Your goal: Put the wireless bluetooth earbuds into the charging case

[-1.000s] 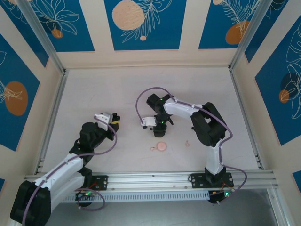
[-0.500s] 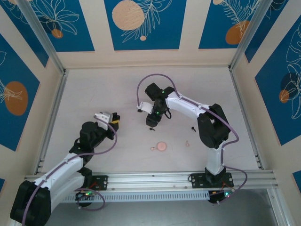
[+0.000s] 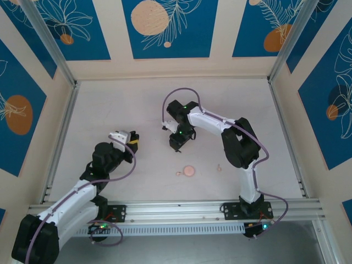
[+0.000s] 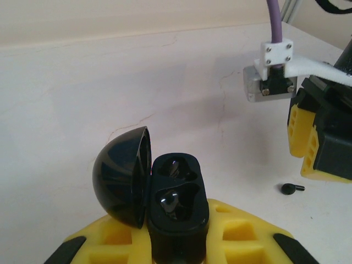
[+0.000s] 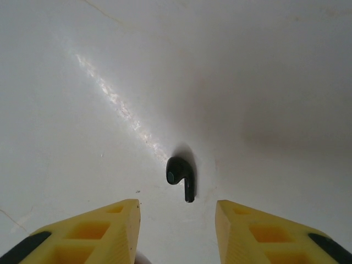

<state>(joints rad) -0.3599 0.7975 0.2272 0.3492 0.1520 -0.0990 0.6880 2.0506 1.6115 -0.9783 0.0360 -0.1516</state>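
Left gripper [image 4: 177,245]: closed on the glossy black oval charging case [image 4: 175,201], whose domed lid stands hinged open.
Case wells: both appear empty, though glare inside makes this uncertain.
Right gripper [image 5: 176,212]: yellow fingers partly open and closing, holding nothing, low over the white table [image 5: 82,82].
Black stemmed earbud [image 5: 181,176]: lying on the table just ahead of the right gripper, in line with the gap between its fingers, not touched.
Pale pink stemmed earbud [image 3: 178,174]: on the table, on the arm-base side of the right gripper, just beside a round pale pink disc [image 3: 188,170].
Second pale pink earbud [image 3: 218,168]: near that disc, on its other side.
Done: case held with its lid open.
Left to do: judged all of it; no earbud is grasped or seated yet.
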